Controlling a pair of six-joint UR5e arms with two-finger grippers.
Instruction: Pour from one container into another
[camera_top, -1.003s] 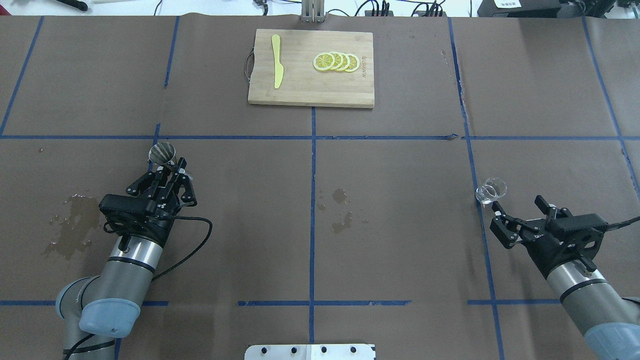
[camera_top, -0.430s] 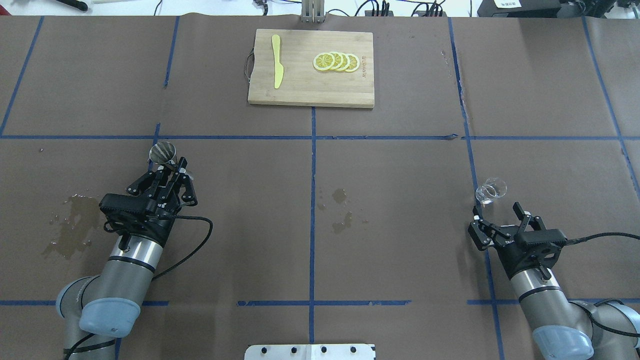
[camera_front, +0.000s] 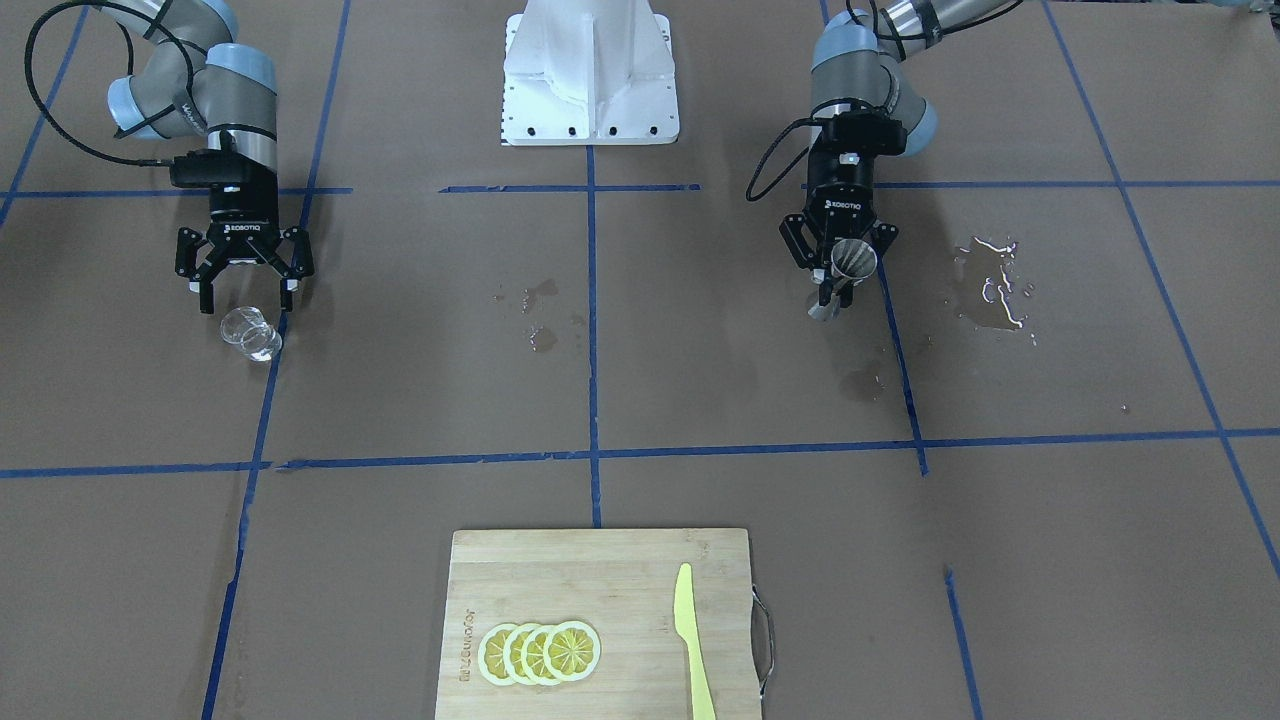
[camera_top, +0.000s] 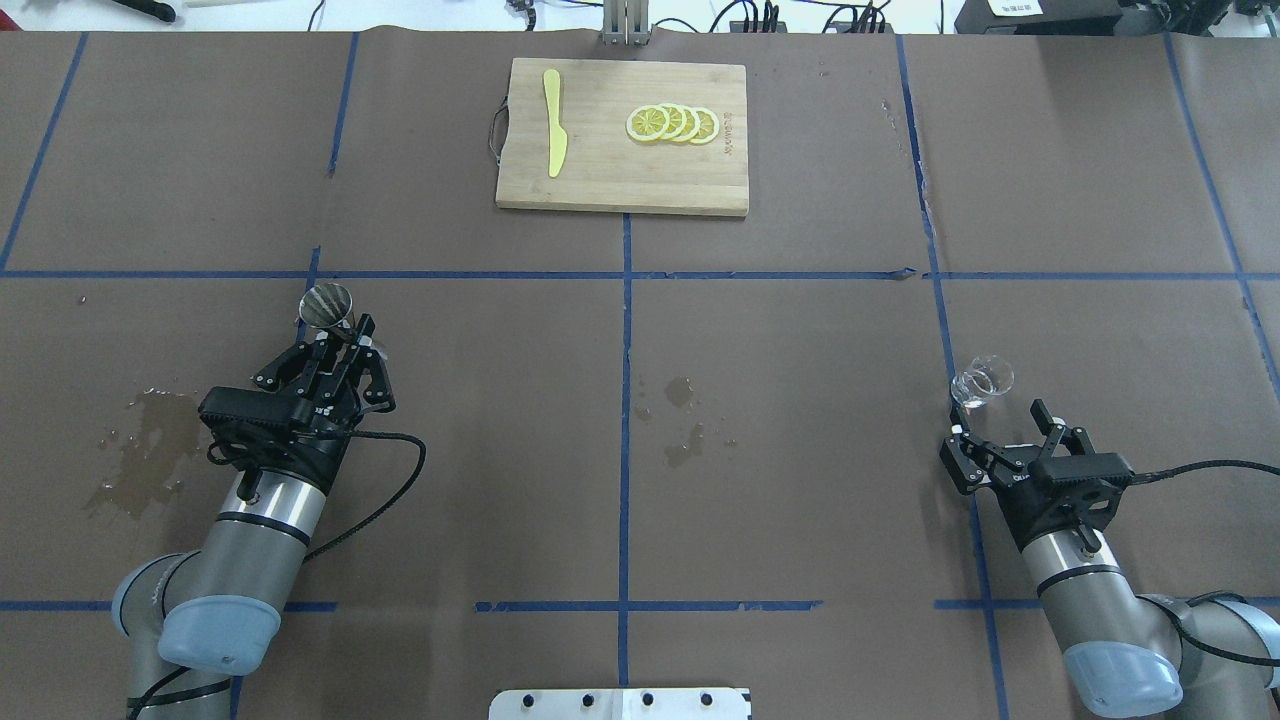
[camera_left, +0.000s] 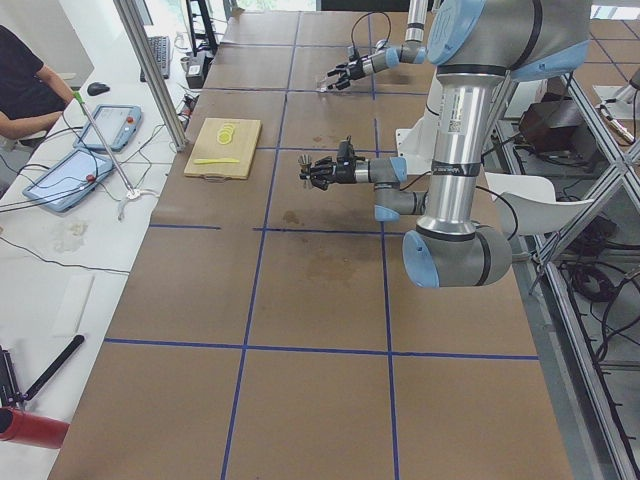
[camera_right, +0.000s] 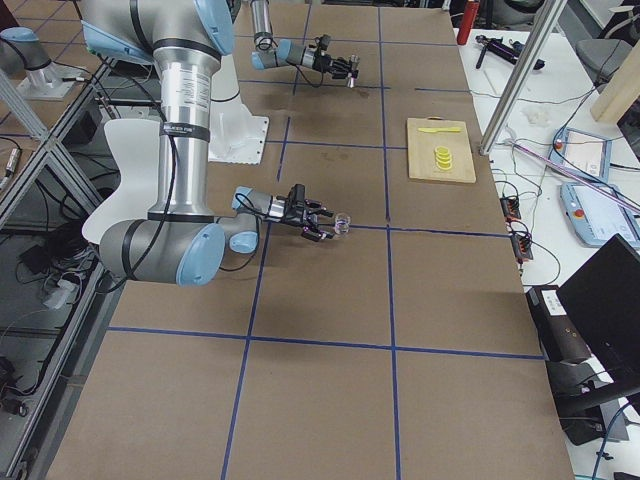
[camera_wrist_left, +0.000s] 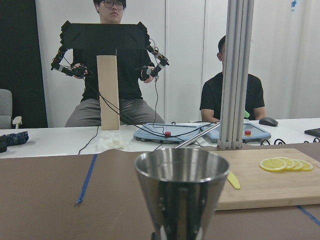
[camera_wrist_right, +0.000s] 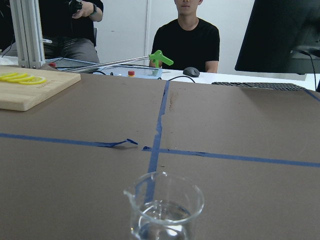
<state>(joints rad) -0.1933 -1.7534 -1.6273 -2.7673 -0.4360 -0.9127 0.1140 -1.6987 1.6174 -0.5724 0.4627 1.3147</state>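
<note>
My left gripper (camera_top: 345, 338) is shut on the waist of the steel jigger (camera_top: 327, 305), which it holds upright at the table's left. The jigger's open cone (camera_wrist_left: 181, 192) fills the left wrist view, and the front view shows the jigger (camera_front: 853, 262) between the fingers. The clear glass cup (camera_top: 981, 383) stands on the table at the right with a little clear liquid in it. My right gripper (camera_top: 998, 425) is open just short of the cup, not touching it. The right wrist view has the cup (camera_wrist_right: 165, 207) close and centred. In the front view, the right gripper (camera_front: 247, 298) sits above the cup (camera_front: 252, 333).
A wooden cutting board (camera_top: 600, 180) with lemon slices (camera_top: 672, 123) and a yellow knife (camera_top: 553, 122) lies at the far middle. Wet patches sit at the left (camera_top: 140, 455) and the centre (camera_top: 682, 420). A white base plate (camera_top: 620, 703) is at the near edge.
My right arm has come down, so its open gripper now sits just short of the glass cup. The left arm and jigger have not moved.
</note>
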